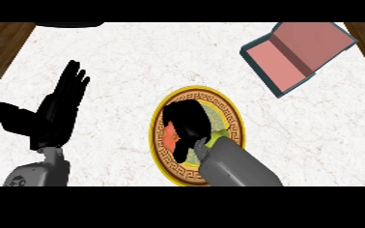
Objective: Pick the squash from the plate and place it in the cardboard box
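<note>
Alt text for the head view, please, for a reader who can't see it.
The right hand is down over a gold-rimmed plate on a white counter, hiding most of the squash. An open pink-lined box lies at upper right, apart from the plate. The left hand rests open at the left, fingers up.

Right hand (187, 121) sits over the plate (235, 125), fingers curled down on its middle, hiding most of what's under it; a bit of the squash (217, 136) shows just beside the wrist. Up & to the right of that hand, bare counter (143, 58) runs to the cardboard box (298, 55), nothing between. Box lies open, tilted, well apart from plate. Left hand (57, 111) rests open, fingers up, far to the left, w/ bare counter between it & plate.
</note>
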`<state>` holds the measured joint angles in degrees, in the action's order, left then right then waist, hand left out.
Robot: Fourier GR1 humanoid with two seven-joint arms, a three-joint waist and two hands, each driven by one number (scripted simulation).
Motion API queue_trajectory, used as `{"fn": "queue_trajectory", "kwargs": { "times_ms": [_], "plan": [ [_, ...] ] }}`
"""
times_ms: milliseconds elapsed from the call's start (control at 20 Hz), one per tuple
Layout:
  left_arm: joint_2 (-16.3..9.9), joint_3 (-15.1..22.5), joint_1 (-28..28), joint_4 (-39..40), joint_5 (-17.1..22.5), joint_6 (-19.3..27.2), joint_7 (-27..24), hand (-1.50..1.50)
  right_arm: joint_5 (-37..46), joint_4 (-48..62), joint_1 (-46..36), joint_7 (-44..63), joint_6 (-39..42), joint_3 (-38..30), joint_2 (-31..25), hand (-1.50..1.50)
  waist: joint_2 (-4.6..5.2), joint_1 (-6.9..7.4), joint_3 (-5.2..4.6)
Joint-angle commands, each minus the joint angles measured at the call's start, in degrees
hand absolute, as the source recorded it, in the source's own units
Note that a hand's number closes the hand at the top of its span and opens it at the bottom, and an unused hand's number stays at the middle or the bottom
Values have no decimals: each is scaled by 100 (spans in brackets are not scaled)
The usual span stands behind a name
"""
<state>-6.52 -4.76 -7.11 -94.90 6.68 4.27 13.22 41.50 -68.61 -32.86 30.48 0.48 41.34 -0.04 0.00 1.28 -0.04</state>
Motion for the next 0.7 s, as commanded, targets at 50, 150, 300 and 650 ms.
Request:
{"fn": "queue_trajectory", "kwargs": {
  "times_ms": [50, 150, 300, 650],
  "plan": [
    [9, 17, 218, 15, -74, -43, -230, 0, 322, -107, -479, 31, 88, 946, 4, 150, 0, -2, 2],
    [40, -23, 226, -61, 20, -50, -206, 0, 556, -395, -616, 94, 12, 908, 4, 150, -8, -62, 3],
    [83, 75, -65, -89, -127, 163, 140, 0, 444, -1056, -936, 473, 310, 900, 4, 150, -19, -104, 5],
    [80, 10, 12, 211, -130, 36, -246, 0, 427, -2242, -1280, 1026, 958, 686, 3, 150, -10, -108, 3]
  ]
}}
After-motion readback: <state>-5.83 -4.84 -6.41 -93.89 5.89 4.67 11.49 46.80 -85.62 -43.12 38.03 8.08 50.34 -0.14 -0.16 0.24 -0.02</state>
